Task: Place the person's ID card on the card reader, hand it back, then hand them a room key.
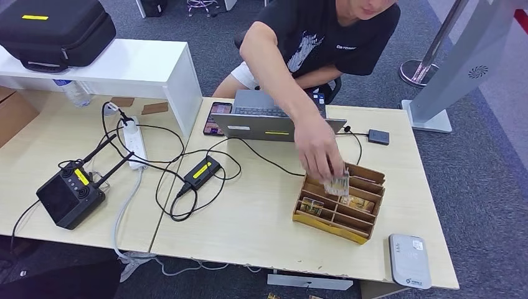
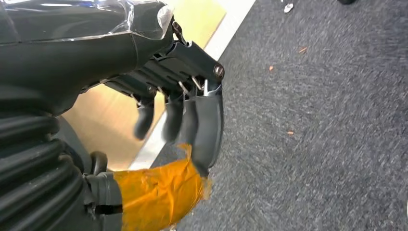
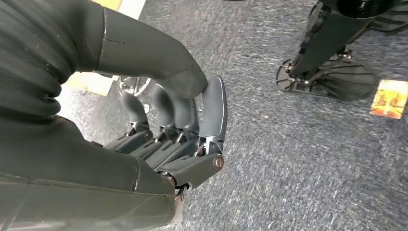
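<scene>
A person sits across the table, and their hand (image 1: 319, 151) reaches into a wooden card organizer (image 1: 367, 232), holding a pale card (image 1: 337, 184) over its slots. Orange-printed cards (image 1: 311, 206) lie in the compartments. The grey-white card reader (image 1: 409, 260) lies at the table's near right corner. My left hand (image 2: 183, 115) hangs over grey carpet with its fingers curled and nothing in them. My right hand (image 3: 183, 120) also hangs above the carpet, holding nothing.
A laptop (image 1: 274, 118), a phone (image 1: 216, 117), a black adapter (image 1: 200, 172) with looping cables, a power strip (image 1: 134, 142) and a black antenna box (image 1: 70, 194) cover the table's left and back. An orange card (image 3: 389, 98) lies on the carpet near a black stand base (image 3: 332, 72).
</scene>
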{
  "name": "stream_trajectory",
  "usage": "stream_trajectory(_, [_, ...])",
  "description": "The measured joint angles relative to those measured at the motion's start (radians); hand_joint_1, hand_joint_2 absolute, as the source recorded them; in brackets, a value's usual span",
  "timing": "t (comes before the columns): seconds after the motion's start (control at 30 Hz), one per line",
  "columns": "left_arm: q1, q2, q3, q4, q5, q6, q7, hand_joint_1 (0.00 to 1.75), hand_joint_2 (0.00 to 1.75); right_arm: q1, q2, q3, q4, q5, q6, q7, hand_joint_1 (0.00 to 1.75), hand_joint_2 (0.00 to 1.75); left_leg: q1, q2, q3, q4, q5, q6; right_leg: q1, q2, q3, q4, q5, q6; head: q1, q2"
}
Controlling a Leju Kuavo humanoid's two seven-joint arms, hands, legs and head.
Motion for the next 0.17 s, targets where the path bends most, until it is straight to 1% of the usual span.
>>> stream_trajectory(0.17, [0.000,0.001,0.008,0.002,0.003,0.024,-0.012,1.75,1.75,0.001,0.006,0.011,0.000,0.002,-0.006,0.013,1.72,1.75,0.000,0.000,0.000,0.000,0.000,0.000,0.000,0.000,0.000,0.000,0.000,0.000,0.000,0.000])
